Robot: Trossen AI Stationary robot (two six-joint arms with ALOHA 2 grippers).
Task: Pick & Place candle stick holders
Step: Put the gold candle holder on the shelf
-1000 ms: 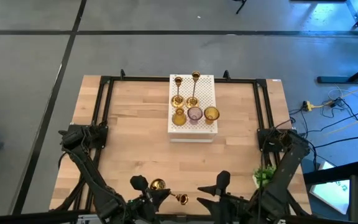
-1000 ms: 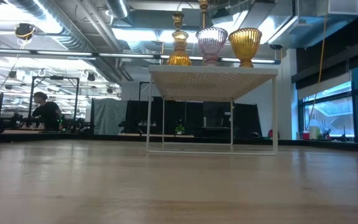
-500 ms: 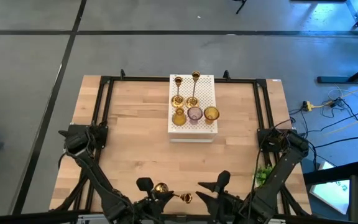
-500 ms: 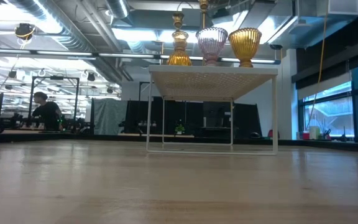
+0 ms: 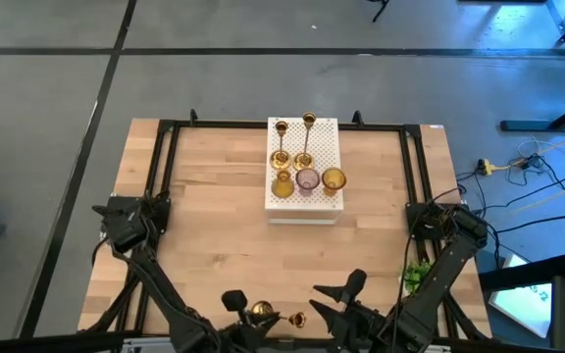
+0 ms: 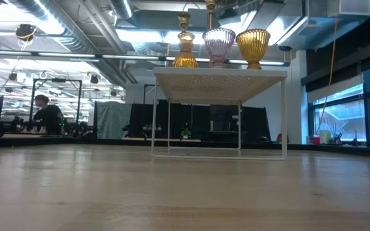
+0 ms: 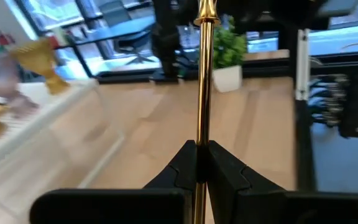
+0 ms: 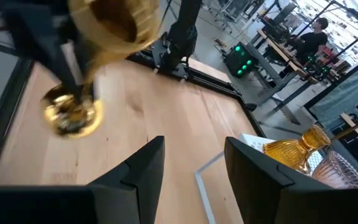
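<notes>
A brass candle stick holder (image 5: 281,317) lies about level above the table's near edge, round base (image 5: 260,312) to the left, cup end (image 5: 298,320) to the right. My left gripper (image 5: 273,317) is shut on it. My right gripper (image 5: 318,304) stands open just right of the cup end, nothing between its fingers (image 8: 194,162). Its wrist view shows the held holder's cup (image 8: 114,25) and base (image 8: 73,115). Two more brass holders (image 5: 305,137) and three glass ones (image 6: 218,46) stand on the white perforated box (image 5: 305,203). My left gripper pinches the brass holder's slim stem (image 7: 202,134) between its two fingers (image 7: 182,168). The stem runs on past the fingertips to its far end (image 7: 206,9). The holder is lifted clear of the table and lies roughly level, cup end toward my right gripper.
A small green plant (image 5: 418,275) in a white pot stands at the table's right edge near the right arm's base. Black rails (image 5: 165,176) frame the wooden table. Bare wood lies between the box and the grippers.
My left gripper has carried the brass holder down and toward the table's near edge, a little to the right, rolling slightly. The holder stays in the hold, clear of the table.
</notes>
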